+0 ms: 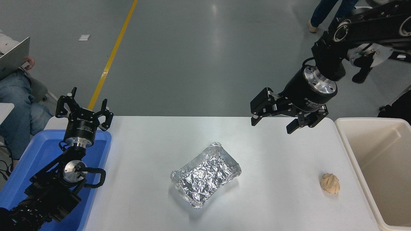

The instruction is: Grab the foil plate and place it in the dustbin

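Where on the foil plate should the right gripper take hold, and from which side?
Probably the raised rim of the foil plate, from above, jaws straddling one long edge. It lies flat and diagonal on the table, so the open right gripper would need to turn to match.

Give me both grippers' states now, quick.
Left gripper: open, empty, parked over the blue tray.
Right gripper: open, empty, above the table's far edge.

Foil plate (205, 175) lies at frame center on the white table (144, 144). Right gripper (272, 122), fingers spread, hangs at upper right. Left gripper (84, 107), fingers spread, at left over blue tray (19, 179). Dustbin (379, 166) at right edge.
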Tool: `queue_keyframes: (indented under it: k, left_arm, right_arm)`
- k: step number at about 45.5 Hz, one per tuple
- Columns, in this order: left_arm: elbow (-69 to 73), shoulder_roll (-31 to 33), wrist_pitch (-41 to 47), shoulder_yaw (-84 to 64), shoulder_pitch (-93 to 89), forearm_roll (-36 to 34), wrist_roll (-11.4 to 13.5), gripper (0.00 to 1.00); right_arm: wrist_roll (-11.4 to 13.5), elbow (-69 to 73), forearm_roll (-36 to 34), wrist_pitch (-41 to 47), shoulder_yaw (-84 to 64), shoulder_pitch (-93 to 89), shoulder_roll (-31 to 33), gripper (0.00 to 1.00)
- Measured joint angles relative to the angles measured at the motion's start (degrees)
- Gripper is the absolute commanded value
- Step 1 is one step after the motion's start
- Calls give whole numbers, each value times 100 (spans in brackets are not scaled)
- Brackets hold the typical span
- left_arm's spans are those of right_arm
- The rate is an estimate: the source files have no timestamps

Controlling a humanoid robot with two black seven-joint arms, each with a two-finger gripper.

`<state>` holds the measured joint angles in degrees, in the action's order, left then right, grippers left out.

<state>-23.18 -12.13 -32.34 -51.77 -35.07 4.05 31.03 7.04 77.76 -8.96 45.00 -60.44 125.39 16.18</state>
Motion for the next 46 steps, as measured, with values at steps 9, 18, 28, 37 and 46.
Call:
queue_keyframes:
  k: [9, 18, 28, 37, 46]
  left_arm:
    - [-1, 0, 0, 0, 0, -2, 0, 99]
    - [-1, 0, 0, 0, 0, -2, 0, 99]
    - [2, 0, 0, -1, -1, -2, 0, 99]
    - [0, 0, 0, -1, -1, -3, 0, 99]
    - [0, 0, 0, -1, -1, 0, 0, 99]
  right_arm:
    - [-1, 36, -19, -1, -63, -217, 2, 100]
    - [0, 37, -348, -306, 148, -701, 1, 100]
    - [3, -1, -701, -1357, 411, -1486, -30, 100]
    - [6, -10, -821, -2286, 721, -2288, -78, 100]
    - [5, -20, -869, -2921, 1100, -2986, -175, 100]
